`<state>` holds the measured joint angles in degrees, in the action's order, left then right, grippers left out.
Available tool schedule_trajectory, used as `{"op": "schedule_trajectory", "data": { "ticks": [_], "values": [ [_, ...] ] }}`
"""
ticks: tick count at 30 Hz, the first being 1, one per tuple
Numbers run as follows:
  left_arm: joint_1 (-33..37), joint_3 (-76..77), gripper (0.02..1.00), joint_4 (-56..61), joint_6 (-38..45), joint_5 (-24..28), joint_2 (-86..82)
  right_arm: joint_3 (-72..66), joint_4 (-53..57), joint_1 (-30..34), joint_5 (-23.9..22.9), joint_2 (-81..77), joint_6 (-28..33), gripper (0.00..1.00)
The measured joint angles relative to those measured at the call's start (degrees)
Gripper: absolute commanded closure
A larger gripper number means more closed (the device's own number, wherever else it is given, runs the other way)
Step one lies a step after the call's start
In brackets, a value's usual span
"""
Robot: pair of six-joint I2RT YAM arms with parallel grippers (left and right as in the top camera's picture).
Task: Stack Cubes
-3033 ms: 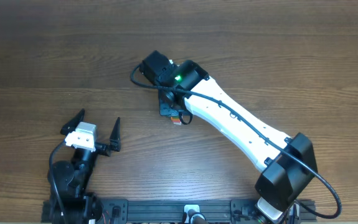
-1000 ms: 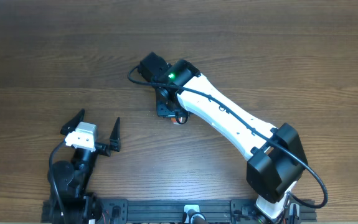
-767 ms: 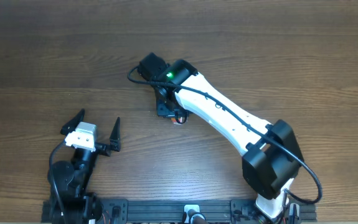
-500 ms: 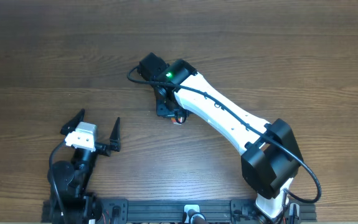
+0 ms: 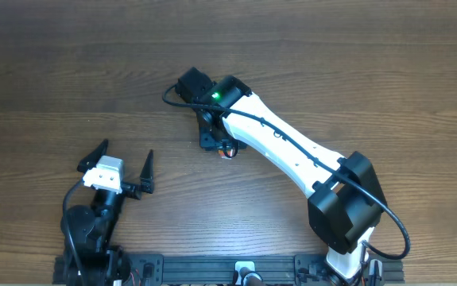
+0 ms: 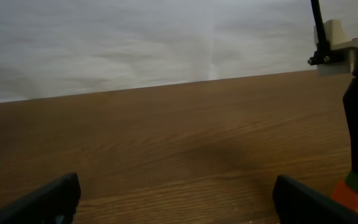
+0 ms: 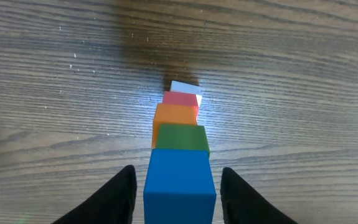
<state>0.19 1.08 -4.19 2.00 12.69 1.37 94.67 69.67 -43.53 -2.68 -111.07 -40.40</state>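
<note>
Wood-grain table (image 5: 355,63) | white wall (image 6: 135,37) behind | cube stack (image 7: 182,138) standing | left jaws spread | right jaws released around blue cube (image 7: 180,186)

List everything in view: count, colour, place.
blue cube: 1, blue, topmost of five stacked
green cube: 1, green, directly under the blue cube
orange cube: 1, orange, third down
red cube: 1, red, fourth down
white cube: 1, white, lowest, on the table
table: 1, dark brown wood, under everything
wall: 1, white, beyond the table's far edge
left gripper: 1, black, open, near its base, apart from the cubes
right gripper: 1, black, open, fingers either side of the blue cube
</note>
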Motion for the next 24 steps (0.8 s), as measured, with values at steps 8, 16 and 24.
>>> {"op": "schedule_trajectory", "data": {
  "ticks": [8, 16, 24],
  "values": [
    [0.0, 0.0, 0.018, 0.0, 0.0, 0.0, 0.0, 0.0, -1.3, 0.1, -0.6, 0.0, 0.2, 0.009],
    [0.0, 0.0, 0.018, 0.0, 0.0, 0.0, 0.0, 3.2, -5.3, 5.8, -3.2, -0.3, 4.9, 0.009],
    [0.0, 0.0, 0.02, 0.0, 0.0, 0.0, 0.0, 12.0, -5.8, 23.1, -6.2, -0.4, 12.7, 0.009]
  ]
}}
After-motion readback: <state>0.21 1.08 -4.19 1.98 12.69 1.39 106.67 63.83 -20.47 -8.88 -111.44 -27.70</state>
